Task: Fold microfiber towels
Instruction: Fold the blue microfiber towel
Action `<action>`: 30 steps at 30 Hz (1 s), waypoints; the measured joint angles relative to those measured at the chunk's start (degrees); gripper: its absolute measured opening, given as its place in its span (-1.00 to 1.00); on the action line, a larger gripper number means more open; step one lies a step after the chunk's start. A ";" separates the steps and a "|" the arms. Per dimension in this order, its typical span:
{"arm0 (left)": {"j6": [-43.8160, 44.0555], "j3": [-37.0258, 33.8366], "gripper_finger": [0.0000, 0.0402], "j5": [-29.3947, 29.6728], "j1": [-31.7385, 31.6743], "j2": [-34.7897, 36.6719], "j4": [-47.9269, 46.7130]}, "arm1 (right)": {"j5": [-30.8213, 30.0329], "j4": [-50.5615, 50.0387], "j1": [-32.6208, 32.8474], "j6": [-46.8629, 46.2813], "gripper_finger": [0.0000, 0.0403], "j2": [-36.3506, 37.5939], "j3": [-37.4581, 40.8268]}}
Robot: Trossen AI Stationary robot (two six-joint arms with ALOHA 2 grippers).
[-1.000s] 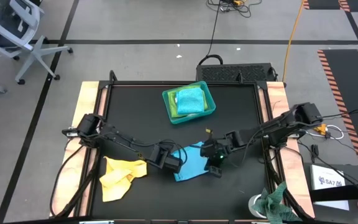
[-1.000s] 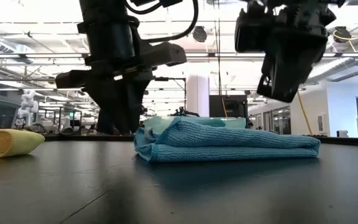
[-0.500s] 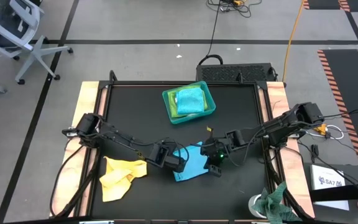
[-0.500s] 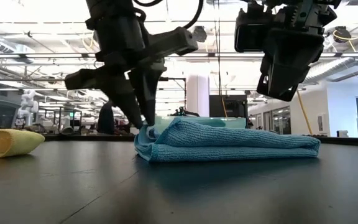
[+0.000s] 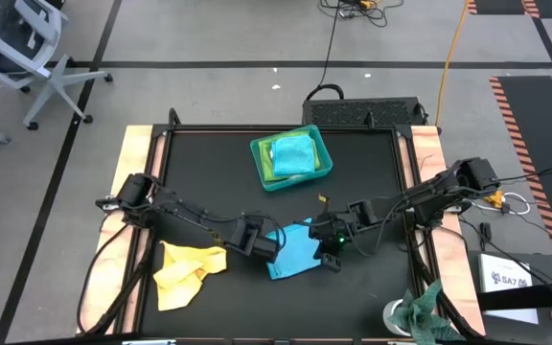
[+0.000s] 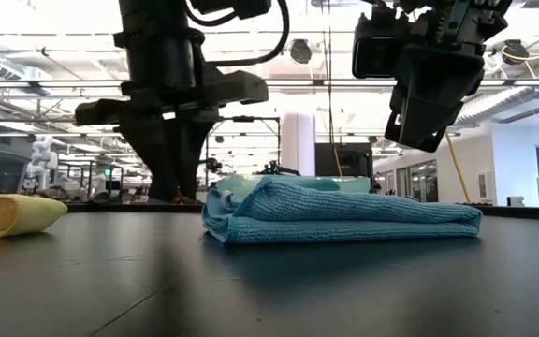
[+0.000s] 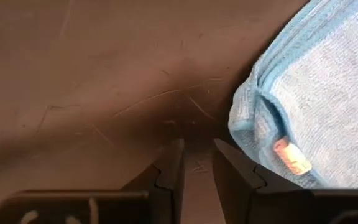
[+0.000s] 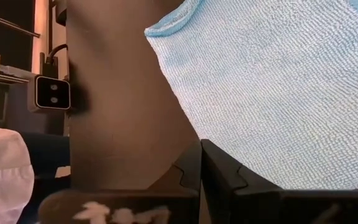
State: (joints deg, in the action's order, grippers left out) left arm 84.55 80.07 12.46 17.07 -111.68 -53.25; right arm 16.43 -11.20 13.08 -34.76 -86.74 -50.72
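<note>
Low view, nearest the lens: bare dark tabletop, then a folded light-blue microfibre towel lying flat just right of frame centre, layered edges showing at its left end. Far left edge of frame, a crumpled yellow microfibre cloth on the table, well apart from the blue one. Left gripper comes down left of centre, tips a little above the table just beside the towel's left end; wrist view shows its two dark fingers w/ a narrow gap, nothing between them, the towel's folded corner just beside, w/ a small orange tag on the hem. Right gripper hangs in upper right of frame, clear above the towel, not touching; its fingers are pressed together, empty, blue weave beneath. High view: the blue towel sits lower centre between left gripper and right gripper; yellow cloth lower left. Farther back, top centre of the mat, a rigid teal plastic tray holding a folded turquoise towel over a lime-green one. Lower right corner, off the mat, a mottled dark green-and-white rag. Beyond the table, upper left, a grey office chair on the floor.
</note>
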 joint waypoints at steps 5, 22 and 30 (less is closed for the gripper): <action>0.57 2.20 -0.60 0.03 -0.04 0.71 1.00 | -0.07 -0.06 0.00 0.62 -0.99 0.00 0.00; -3.02 4.35 -0.96 0.94 0.44 0.39 8.61 | -0.09 -0.24 0.00 1.17 -0.99 0.00 0.00; -3.43 4.37 -0.73 1.43 -0.15 -0.91 10.24 | -0.09 -0.24 0.00 1.39 -0.99 0.00 0.00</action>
State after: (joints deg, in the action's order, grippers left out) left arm 81.12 84.44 13.89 16.92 -112.59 -43.00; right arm 16.34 -11.44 13.08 -33.36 -86.74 -50.72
